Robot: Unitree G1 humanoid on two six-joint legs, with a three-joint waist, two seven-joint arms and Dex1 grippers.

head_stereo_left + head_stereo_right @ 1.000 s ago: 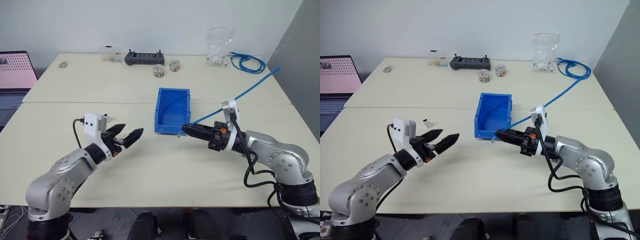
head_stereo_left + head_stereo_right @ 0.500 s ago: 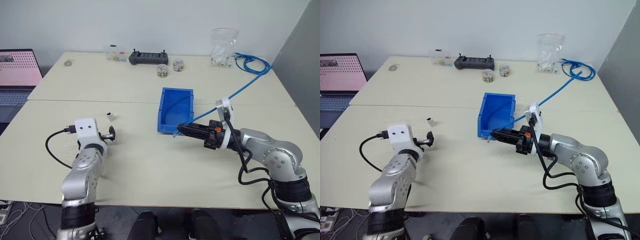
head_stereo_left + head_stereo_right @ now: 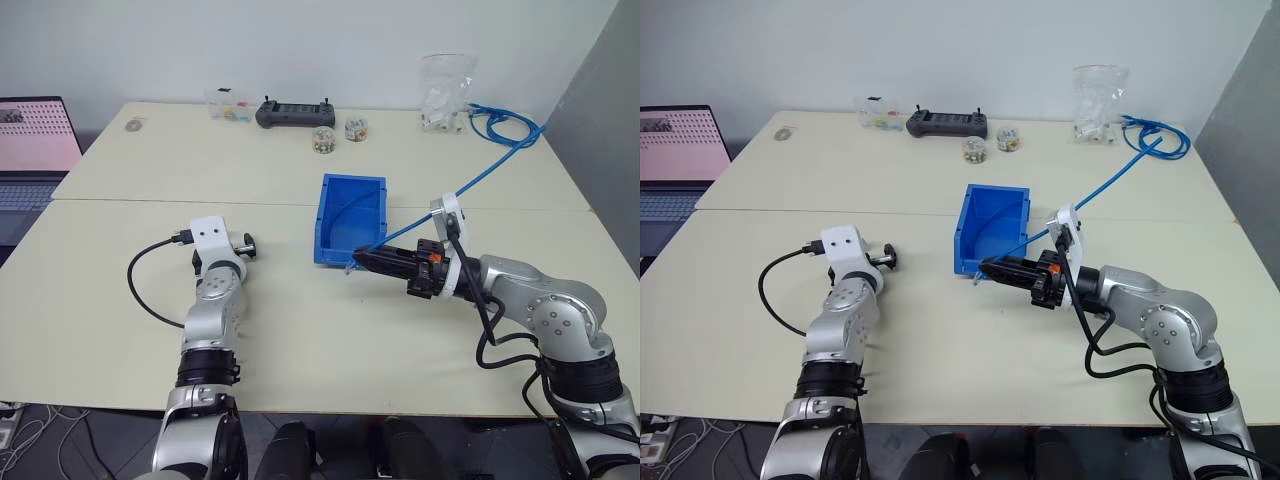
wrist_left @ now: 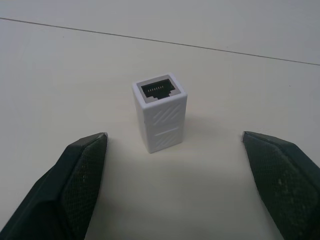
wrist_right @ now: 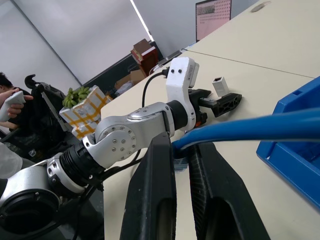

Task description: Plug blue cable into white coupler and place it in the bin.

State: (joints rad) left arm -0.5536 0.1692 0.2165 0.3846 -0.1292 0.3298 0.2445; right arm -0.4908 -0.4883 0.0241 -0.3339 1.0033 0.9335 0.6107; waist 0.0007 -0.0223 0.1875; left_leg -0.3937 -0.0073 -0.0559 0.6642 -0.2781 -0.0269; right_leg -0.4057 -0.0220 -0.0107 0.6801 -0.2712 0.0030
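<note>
On my far left a laptop [image 3: 30, 150] sits past the table [image 3: 300, 320] edge. My left gripper [image 4: 175, 150] rests low on the table, fingers wide apart, and the white coupler [image 4: 160, 118] stands upright between them, touching neither, socket up. Bare tabletop lies all around it. In the middle is the bin [image 3: 350, 222], where I see only a curved blue strand. Just beside its front corner my right gripper [image 3: 358, 257] is clamped on the blue cable [image 3: 470, 185], which runs back toward the far right edge.
</note>
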